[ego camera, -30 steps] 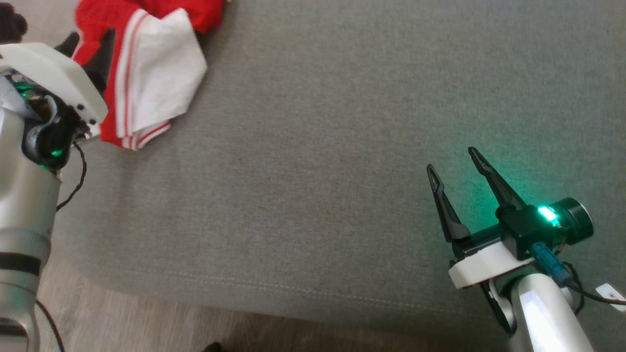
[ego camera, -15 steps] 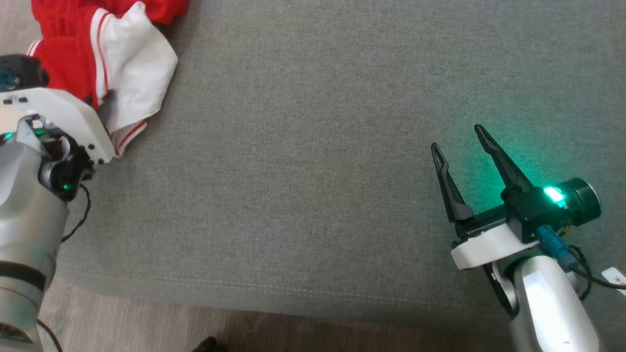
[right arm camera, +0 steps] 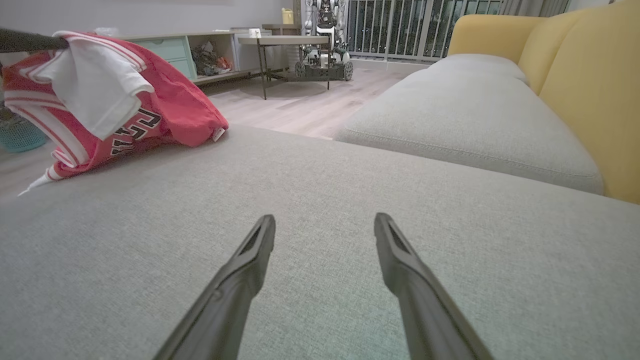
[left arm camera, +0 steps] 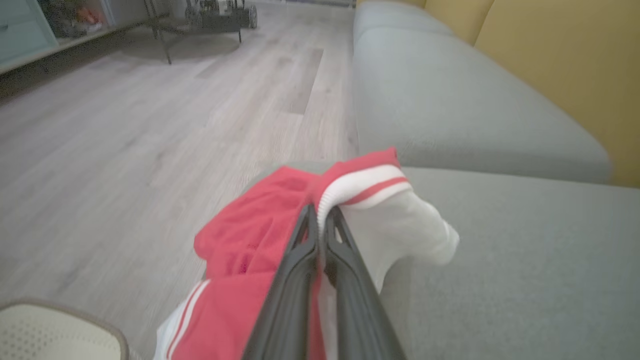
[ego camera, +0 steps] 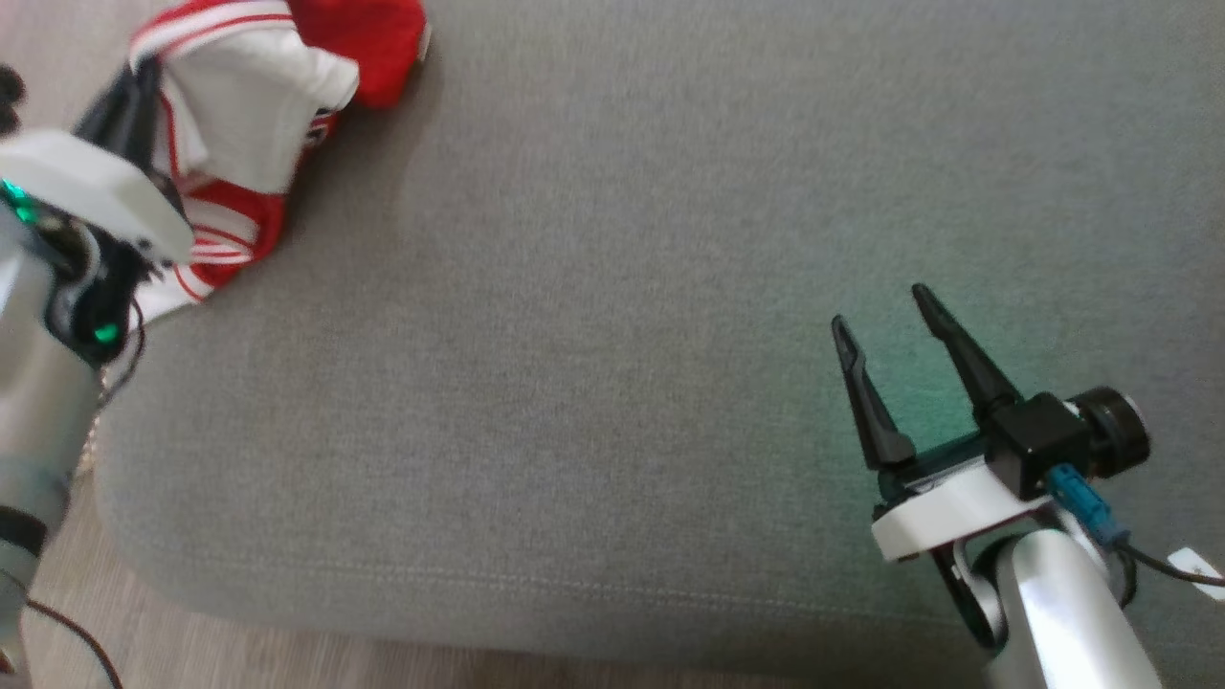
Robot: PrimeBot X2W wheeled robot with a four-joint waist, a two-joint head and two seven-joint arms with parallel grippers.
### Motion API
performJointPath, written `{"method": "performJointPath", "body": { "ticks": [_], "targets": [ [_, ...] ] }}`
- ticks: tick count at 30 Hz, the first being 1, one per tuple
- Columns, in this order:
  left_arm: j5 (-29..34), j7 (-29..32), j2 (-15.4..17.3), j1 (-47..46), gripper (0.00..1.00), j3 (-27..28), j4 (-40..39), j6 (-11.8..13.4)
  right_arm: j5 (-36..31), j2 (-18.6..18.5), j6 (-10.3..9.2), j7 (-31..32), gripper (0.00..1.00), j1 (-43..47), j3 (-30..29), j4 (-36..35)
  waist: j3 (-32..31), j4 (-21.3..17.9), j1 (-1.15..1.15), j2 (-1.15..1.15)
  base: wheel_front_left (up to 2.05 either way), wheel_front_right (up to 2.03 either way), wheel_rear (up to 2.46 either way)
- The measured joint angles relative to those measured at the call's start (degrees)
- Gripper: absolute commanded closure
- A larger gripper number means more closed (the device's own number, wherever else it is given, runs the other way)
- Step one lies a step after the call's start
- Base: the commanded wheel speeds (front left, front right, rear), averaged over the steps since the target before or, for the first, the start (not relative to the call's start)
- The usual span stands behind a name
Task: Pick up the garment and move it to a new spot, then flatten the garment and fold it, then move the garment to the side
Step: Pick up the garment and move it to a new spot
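Left wrist view: my left gripper (left arm camera: 320, 216) clamped on red-and-white garment (left arm camera: 240, 250), bunched at far-left corner of sofa cushion (ego camera: 612, 335), perhaps partly lifted. My right gripper (ego camera: 880, 308) spread, empty, well apart rightward; left arm nearer.

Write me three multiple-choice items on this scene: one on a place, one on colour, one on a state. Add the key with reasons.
1. Where is the garment? A) on the floor B) at the left edge of the grey cushion C) on the yellow backrest
2. Its colours? A) red and white B) blue and green C) all black
3. The left gripper is: A) open above the cushion B) open around a cup C) shut on the garment

Key: 1 B, the head view shows it at that edge; 2 A, red cloth with white panels; 3 C, both fingers pinch the striped hem.
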Motion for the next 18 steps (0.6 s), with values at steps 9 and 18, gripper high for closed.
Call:
{"method": "performJointPath", "body": {
  "ticks": [9, 18],
  "targets": [
    [-0.19, -1.8, 2.72, -2.48, 1.0, -1.26, -10.43, 0.18, 5.17, 0.02, 0.0, 0.0, 0.0, 3.56, 1.48, 0.43, -8.44, -2.39, 0.0, 0.0, 0.0, 0.0, 0.0],
    [-1.7, 2.41, 3.38, -2.76, 1.0, -1.24, -24.97, 3.69, 7.03, 0.05, 0.0, 0.0, 0.0, 5.33, 2.22, 0.07, -12.44, -8.96, 0.0, 0.0, 0.0, 0.0, 0.0]
  ]
}}
